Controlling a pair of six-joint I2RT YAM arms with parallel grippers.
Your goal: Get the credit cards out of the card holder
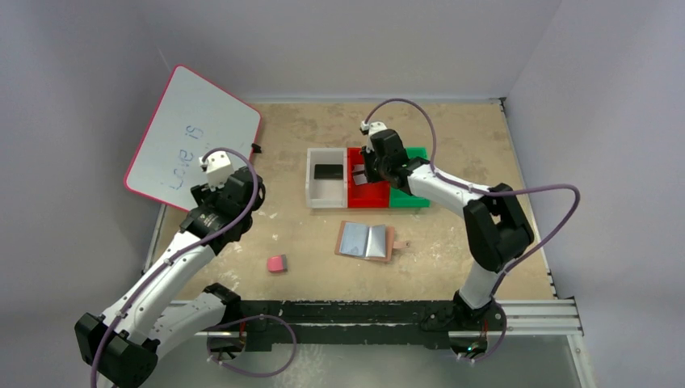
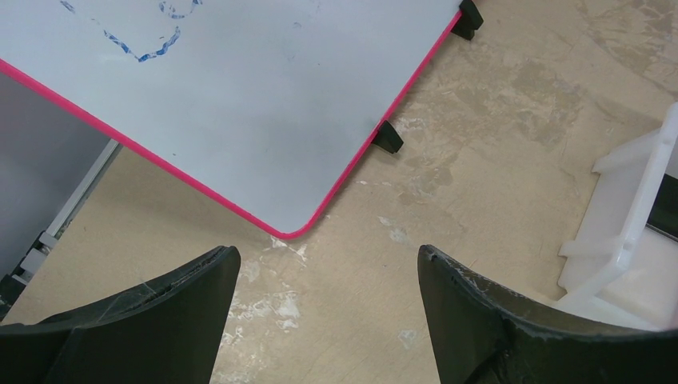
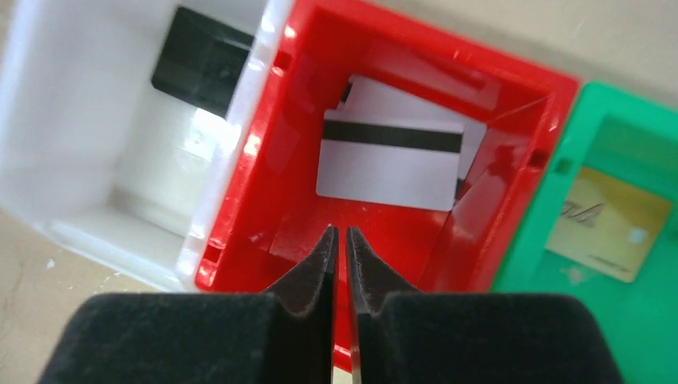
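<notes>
The tan card holder (image 1: 365, 240) lies open on the table, its pale sleeves facing up. My right gripper (image 3: 338, 232) hovers over the red bin (image 3: 264, 184), jaws shut to a thin slit with nothing between them. Two silver-grey credit cards (image 3: 389, 164), the upper one showing a dark stripe, lie in the red bin. A black card (image 3: 204, 60) rests in the white bin (image 3: 72, 160), and a gold card (image 3: 609, 224) in the green bin (image 3: 640, 320). My left gripper (image 2: 328, 252) stands open and empty above bare table, far left of the holder.
A pink-edged whiteboard (image 1: 190, 137) leans at the back left, its corner just beyond my left fingers (image 2: 160, 320). A pink-and-grey eraser (image 1: 277, 263) lies front left of the holder. The three bins (image 1: 367, 190) sit in a row behind the holder.
</notes>
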